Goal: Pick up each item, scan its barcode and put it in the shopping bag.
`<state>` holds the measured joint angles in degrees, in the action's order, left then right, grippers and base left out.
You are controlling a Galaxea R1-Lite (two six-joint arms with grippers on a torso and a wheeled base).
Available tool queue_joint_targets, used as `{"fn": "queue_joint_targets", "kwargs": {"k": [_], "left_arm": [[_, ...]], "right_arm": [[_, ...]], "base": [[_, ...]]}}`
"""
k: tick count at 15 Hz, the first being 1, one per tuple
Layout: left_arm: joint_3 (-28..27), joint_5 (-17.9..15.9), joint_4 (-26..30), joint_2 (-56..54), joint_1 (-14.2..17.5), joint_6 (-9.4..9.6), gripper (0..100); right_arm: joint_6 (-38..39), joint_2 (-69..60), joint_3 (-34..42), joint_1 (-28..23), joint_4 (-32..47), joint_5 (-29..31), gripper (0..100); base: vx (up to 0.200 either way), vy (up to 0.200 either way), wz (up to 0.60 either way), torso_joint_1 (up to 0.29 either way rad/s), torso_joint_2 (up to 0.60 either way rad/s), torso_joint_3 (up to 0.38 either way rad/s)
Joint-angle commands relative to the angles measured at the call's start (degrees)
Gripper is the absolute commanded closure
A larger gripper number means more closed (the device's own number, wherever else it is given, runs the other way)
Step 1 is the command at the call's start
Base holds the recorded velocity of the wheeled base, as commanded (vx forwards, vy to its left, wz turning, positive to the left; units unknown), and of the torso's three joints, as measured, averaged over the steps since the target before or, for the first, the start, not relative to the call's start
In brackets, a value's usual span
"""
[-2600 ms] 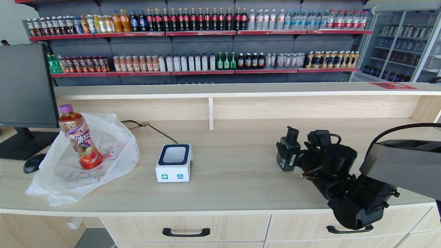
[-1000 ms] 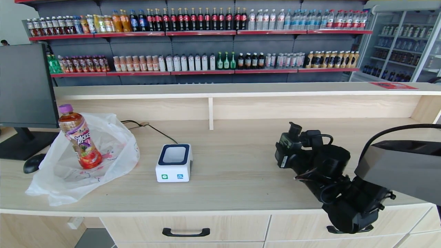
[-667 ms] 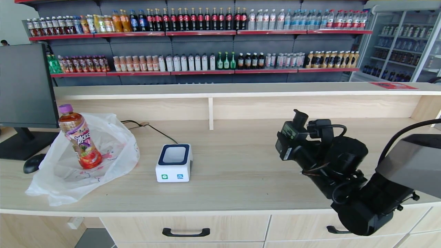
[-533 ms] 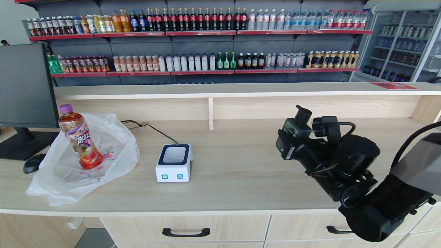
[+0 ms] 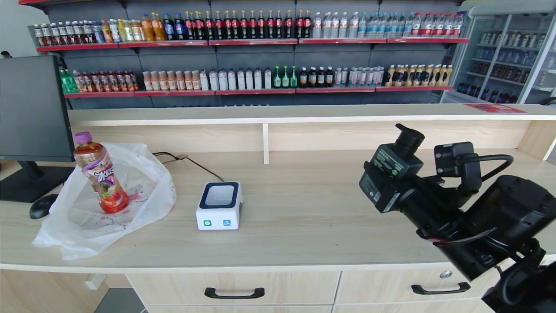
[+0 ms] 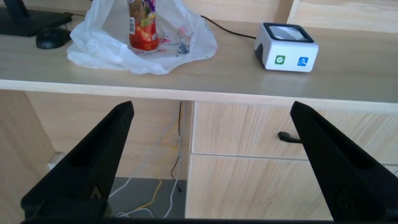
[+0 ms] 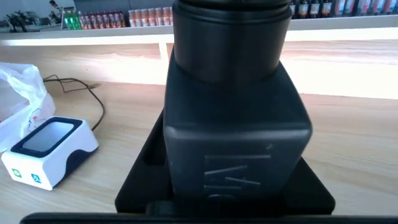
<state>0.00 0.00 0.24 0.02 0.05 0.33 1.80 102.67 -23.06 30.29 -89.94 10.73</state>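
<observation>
You face a pale wooden counter (image 5: 304, 217) with drawers (image 5: 234, 284) beneath and a raised ledge (image 5: 304, 114) along its far side. Beyond it, wall shelves (image 5: 252, 42) carry rows of drinks, and a glass-door fridge (image 5: 504, 52) stands far right. Your right gripper (image 5: 404, 193) hangs over the counter's right part, clamped on a tilted black bottle (image 5: 393, 163). A white scanner (image 5: 219, 204) sits mid-counter. Left of it lies the shopping bag (image 5: 147, 191), with a purple-capped drink bottle (image 5: 100, 174) standing in it. A monitor (image 5: 34, 108) and mouse (image 5: 42, 205) sit far left. Your left gripper (image 6: 211, 107) is below the counter's near edge, facing the drawers, fingers wide apart.
</observation>
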Motion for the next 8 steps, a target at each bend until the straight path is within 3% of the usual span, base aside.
{"fn": "queue_joint_targets", "kwargs": {"k": [1,8], "left_arm": [[0.0,0.0,0.02,-0.02,0.04,0.02,0],[0.0,0.0,0.02,-0.02,-0.05,0.02,0]], "right_arm": [[-0.22,-1.95,1.27,3.81,-0.06,-0.01,100],[3.56,-1.86,-0.84,6.18,-0.06,-0.27,100]], "base": [[0.0,0.0,0.0,0.0,0.0,0.0],[0.0,0.0,0.0,0.0,0.0,0.0]]}}
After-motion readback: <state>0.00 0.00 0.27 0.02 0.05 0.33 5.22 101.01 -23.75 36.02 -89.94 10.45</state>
